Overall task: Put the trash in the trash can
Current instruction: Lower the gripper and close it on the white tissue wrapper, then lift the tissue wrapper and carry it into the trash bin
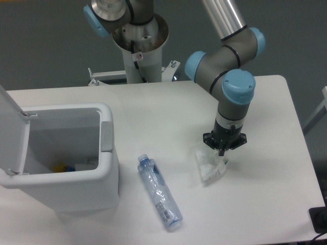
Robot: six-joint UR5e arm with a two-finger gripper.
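Two pieces of trash show on the white table. A crumpled whitish-clear wrapper (210, 166) lies right of centre, and my gripper (222, 152) is down on its upper right part, fingers closed together and pinching the plastic. A squashed clear bluish bottle (159, 191) with a label lies flat near the front, left of the wrapper, untouched. The trash can (104, 153), a large white bin with a grey front tab, stands at the left with its lid up and some items at its bottom.
The arm's base column (139, 51) stands at the table's back edge. The table's right edge (304, 153) is near the gripper. A dark object (319, 219) sits at the front right corner.
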